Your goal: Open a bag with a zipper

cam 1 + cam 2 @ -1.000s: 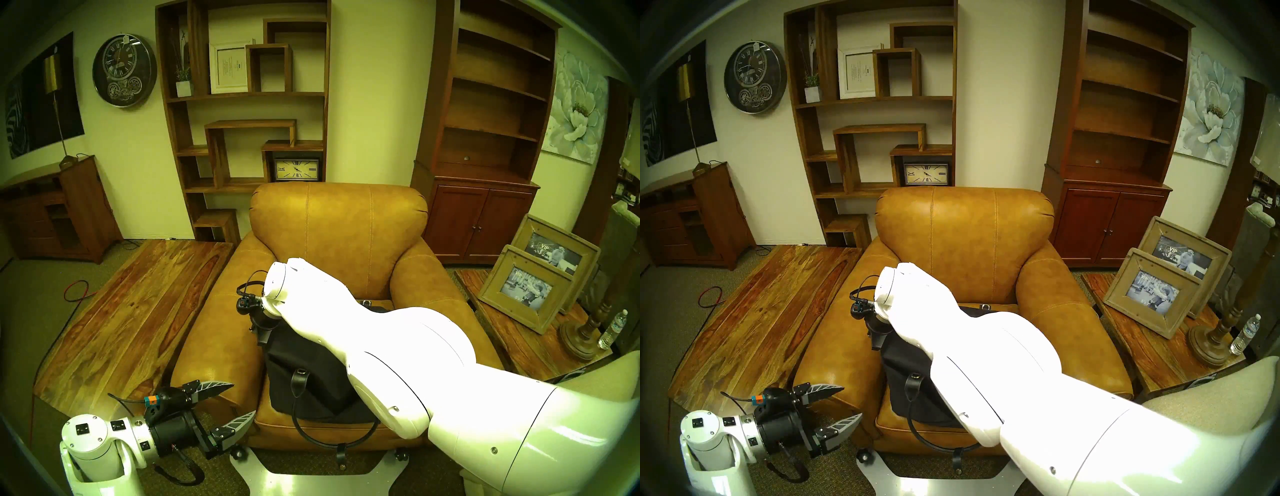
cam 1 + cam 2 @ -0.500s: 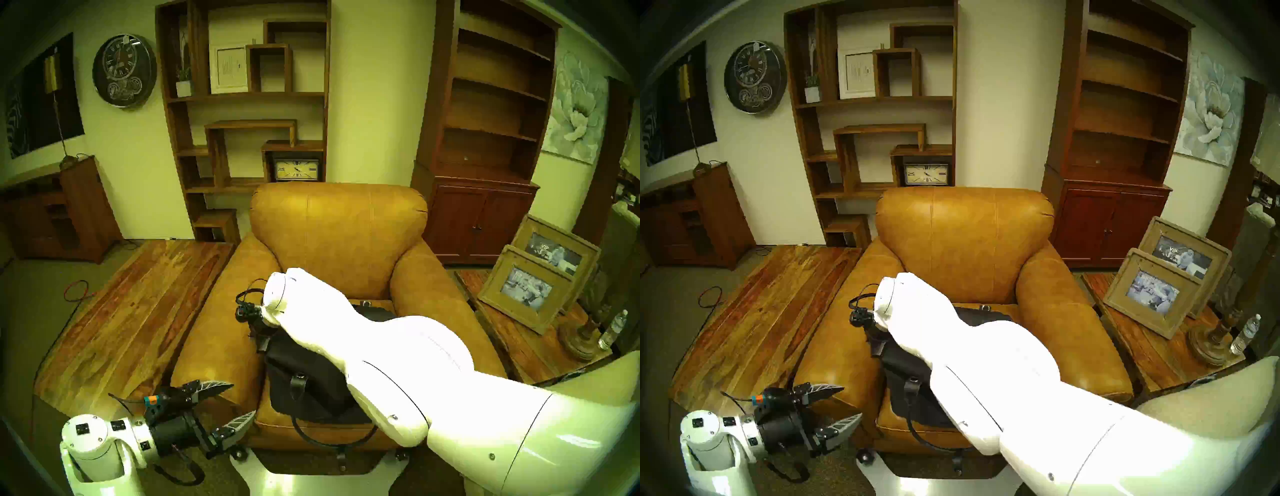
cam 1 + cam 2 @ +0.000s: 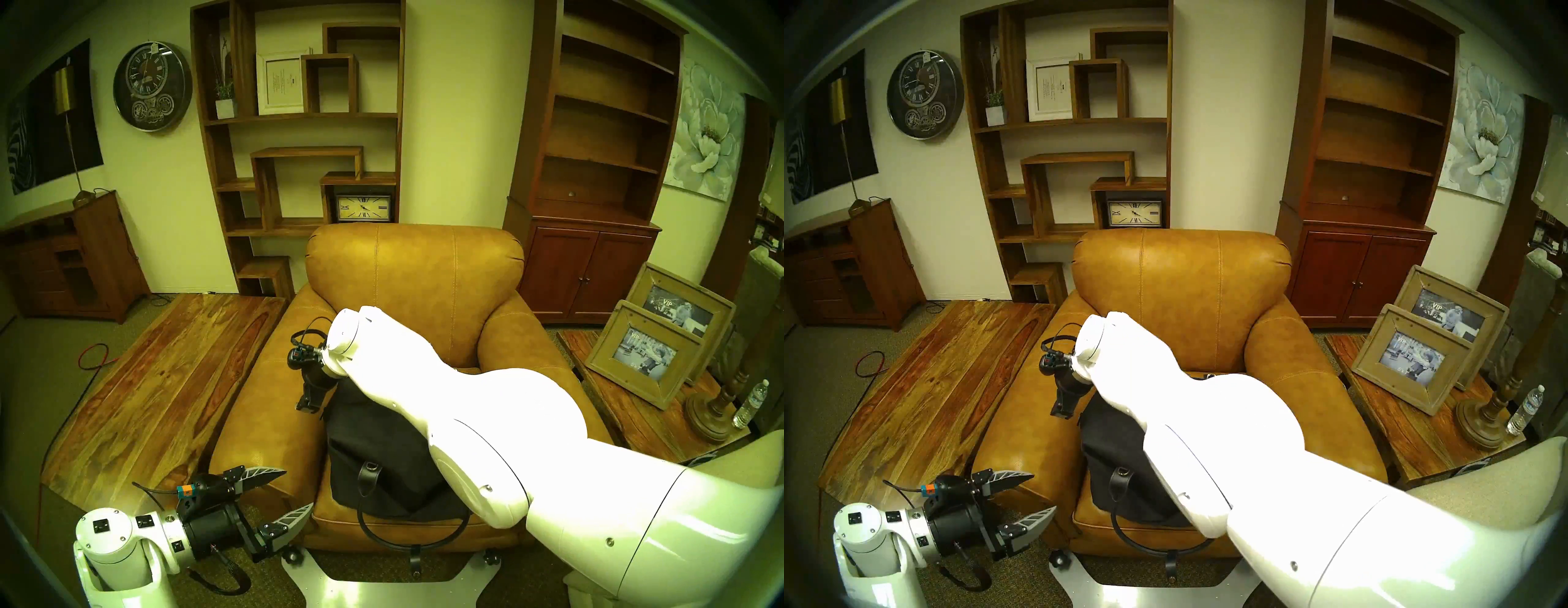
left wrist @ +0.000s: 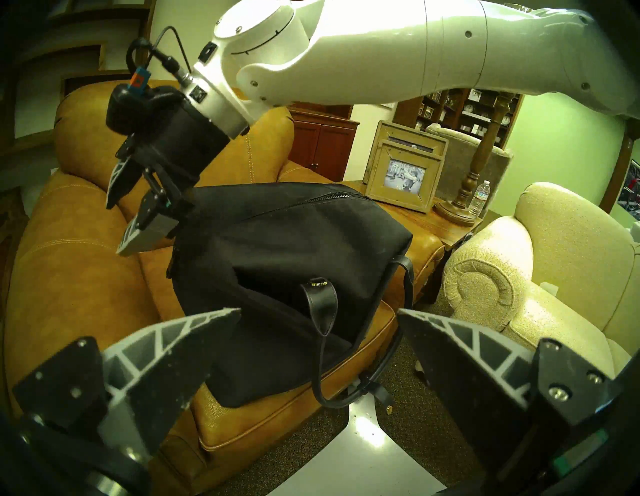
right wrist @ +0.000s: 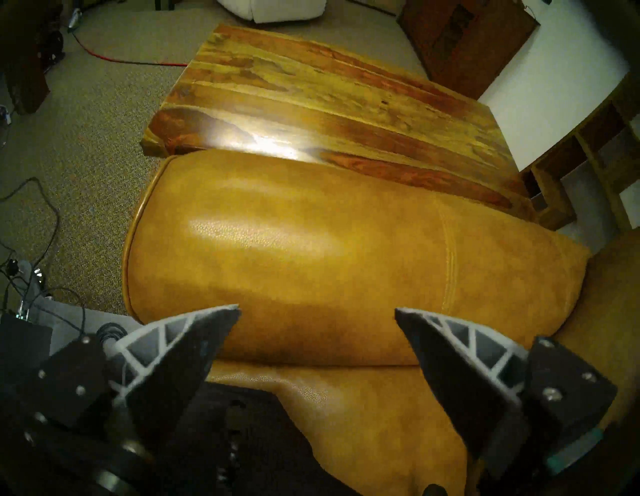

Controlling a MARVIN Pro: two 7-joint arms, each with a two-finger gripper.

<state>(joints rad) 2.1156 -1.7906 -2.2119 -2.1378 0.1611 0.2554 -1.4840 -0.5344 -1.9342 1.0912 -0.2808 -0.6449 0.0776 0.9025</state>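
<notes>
Tan armchair (image 3: 415, 271) seats the bag (image 4: 277, 242); right claw (image 4: 121, 221) spread beside its edge; left claw (image 3: 280, 492) spread, clear.

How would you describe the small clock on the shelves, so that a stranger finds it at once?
Start from the tan leather armchair. On the open wooden shelving directly behind its backrest stands the rectangular clock. Its pale wide face with Roman numerals differs from the big round dark wall clock.

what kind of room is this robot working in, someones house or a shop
Probably a furniture showroom dressed as a living room. A tan leather armchair holds the black bag. The wooden shelves are nearly bare, and the round wall clock seems to carry a hanging tag. A second, cream armchair stands close by.
</notes>
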